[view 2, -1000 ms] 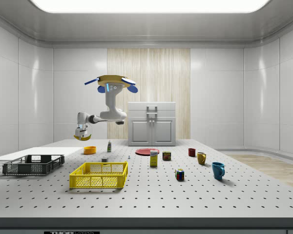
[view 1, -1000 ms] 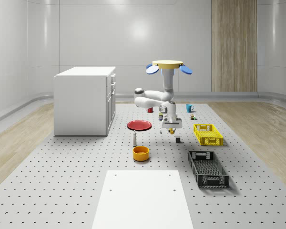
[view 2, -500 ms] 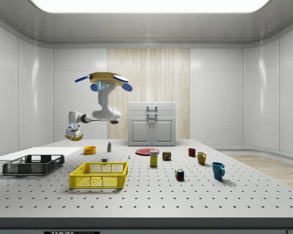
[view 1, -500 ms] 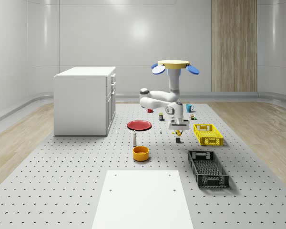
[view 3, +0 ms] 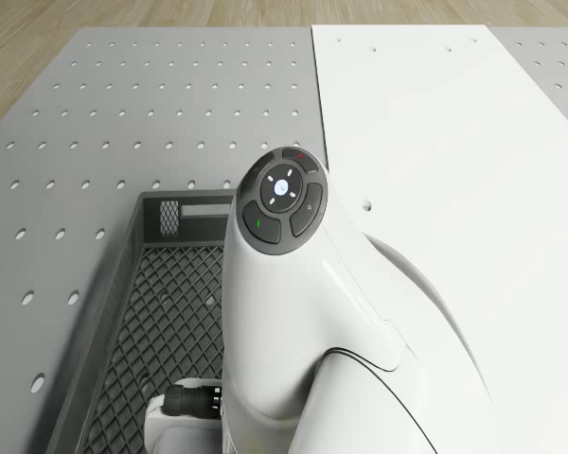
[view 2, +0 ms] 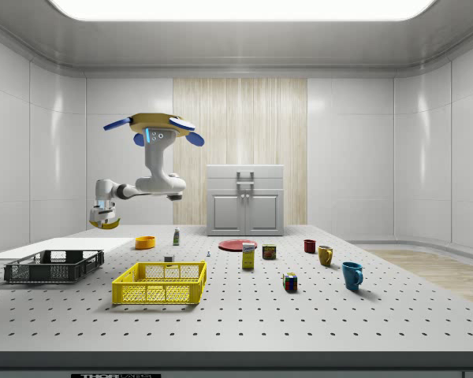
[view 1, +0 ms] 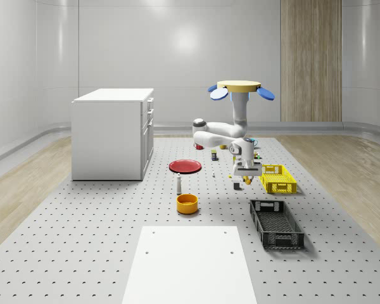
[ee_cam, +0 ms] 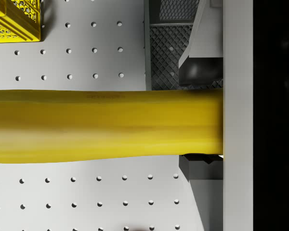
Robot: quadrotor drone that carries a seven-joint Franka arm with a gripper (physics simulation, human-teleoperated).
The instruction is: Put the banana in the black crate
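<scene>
The yellow banana (ee_cam: 106, 125) lies crosswise between my fingers, and my gripper (ee_cam: 202, 120) is shut on it. In the whole-scene view the gripper (view 1: 246, 175) hangs with the banana (view 1: 246, 183) above the table, just beyond the far end of the black crate (view 1: 277, 223). The drone (view 1: 240, 88) hovers high over the table, beside the yellow crate (view 1: 277, 178). In the side view the gripper (view 2: 102, 216) carries the banana (view 2: 106, 224) above and a little behind the black crate (view 2: 54, 266). Below the arm (view 3: 293, 312) lies the black crate's mesh floor (view 3: 161, 312).
A white cabinet (view 1: 111, 133) stands at the whole-scene view's left. A red plate (view 1: 185, 166), a small bottle (view 1: 178, 183) and an orange bowl (view 1: 187, 202) sit mid-table. A white board (view 1: 190, 266) lies at the front. Mugs and cans (view 2: 325, 254) stand far from the crates.
The drone and arm have carried the banana toward the whole-scene view's right and nearer the black crate; in the side view they have shifted left. The grip is unchanged.
</scene>
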